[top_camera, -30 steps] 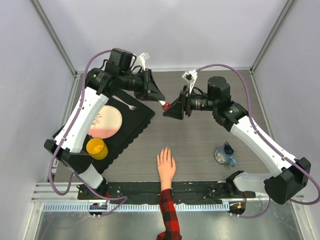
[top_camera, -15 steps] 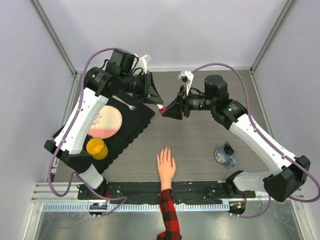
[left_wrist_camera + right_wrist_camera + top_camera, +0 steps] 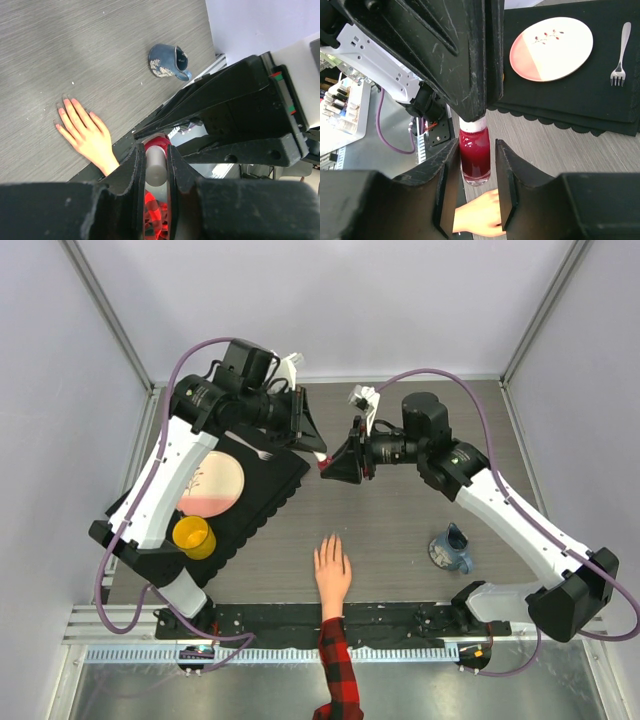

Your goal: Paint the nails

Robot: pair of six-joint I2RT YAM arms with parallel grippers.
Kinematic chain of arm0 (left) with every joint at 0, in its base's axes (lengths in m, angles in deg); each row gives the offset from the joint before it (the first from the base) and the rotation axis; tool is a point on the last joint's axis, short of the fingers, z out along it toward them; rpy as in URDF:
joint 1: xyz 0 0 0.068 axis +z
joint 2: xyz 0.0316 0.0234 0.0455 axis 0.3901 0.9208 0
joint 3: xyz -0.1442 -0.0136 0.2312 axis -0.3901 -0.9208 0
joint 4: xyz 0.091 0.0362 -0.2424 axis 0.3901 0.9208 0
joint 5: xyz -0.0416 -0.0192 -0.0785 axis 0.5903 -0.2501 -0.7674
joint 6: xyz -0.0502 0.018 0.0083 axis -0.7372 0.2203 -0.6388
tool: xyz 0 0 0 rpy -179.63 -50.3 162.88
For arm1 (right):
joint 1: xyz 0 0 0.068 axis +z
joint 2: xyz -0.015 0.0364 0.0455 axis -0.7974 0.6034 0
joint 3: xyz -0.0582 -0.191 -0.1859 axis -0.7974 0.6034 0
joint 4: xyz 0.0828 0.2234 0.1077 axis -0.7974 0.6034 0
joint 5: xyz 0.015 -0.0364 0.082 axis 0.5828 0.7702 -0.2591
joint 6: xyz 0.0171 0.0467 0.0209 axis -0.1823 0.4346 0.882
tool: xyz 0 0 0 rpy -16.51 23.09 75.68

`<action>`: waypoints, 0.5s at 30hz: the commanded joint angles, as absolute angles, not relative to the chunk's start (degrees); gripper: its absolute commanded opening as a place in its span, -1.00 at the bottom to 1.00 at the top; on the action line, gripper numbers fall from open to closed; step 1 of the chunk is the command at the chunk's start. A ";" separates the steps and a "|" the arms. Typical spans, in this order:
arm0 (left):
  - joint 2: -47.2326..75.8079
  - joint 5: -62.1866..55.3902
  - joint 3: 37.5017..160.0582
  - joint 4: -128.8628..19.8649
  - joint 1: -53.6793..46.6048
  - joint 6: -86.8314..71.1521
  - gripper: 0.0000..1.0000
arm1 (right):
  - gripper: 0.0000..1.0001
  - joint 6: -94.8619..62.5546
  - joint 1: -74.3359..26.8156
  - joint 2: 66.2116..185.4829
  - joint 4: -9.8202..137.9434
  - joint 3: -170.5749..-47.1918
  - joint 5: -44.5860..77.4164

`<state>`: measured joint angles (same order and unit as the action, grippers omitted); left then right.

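Note:
A pale hand [image 3: 332, 570] in a red-and-black plaid sleeve lies flat at the table's near edge, fingers pointing away. Its nails [image 3: 65, 102] look pinkish in the left wrist view. Above mid-table my left gripper [image 3: 317, 447] is shut on the pale cap [image 3: 155, 167] of a small red polish bottle [image 3: 324, 456]. My right gripper [image 3: 330, 466] meets it from the right, jaws closing round the bottle's red glass body [image 3: 475, 152]. The hand [image 3: 477, 216] shows below the bottle, well apart from it.
A black placemat [image 3: 275, 495] at the left carries a pink-and-white plate [image 3: 210, 485], a fork [image 3: 619, 55] and a yellow cup [image 3: 192, 537]. A blue mug [image 3: 450, 550] lies at the right near the right arm's base.
My right gripper has slid left onto the bottle and its jaws have narrowed round the glass. The left gripper holds the cap as before. The hand has not moved.

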<state>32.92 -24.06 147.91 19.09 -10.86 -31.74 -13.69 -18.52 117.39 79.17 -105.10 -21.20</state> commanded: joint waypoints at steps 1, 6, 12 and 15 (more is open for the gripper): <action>32.84 -24.84 150.01 19.24 -11.32 -31.24 -1.00 | -0.24 -14.62 -17.56 117.89 78.06 -107.87 -20.42; 32.57 -24.67 150.01 19.15 -11.32 -31.33 -1.00 | -0.72 -15.14 -17.03 118.15 78.41 -107.95 -20.15; 28.46 -22.22 147.38 14.33 -11.32 -29.84 -0.08 | -0.98 -12.79 -16.24 116.23 73.16 -105.33 -16.28; 18.89 -18.44 138.09 1.52 -11.23 -28.25 0.15 | -0.99 -7.86 -16.15 115.08 69.29 -104.62 -17.68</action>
<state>30.67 -21.92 144.76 15.55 -11.10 -30.52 -13.56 -16.53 118.13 77.86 -105.21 -18.20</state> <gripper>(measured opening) 0.527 0.278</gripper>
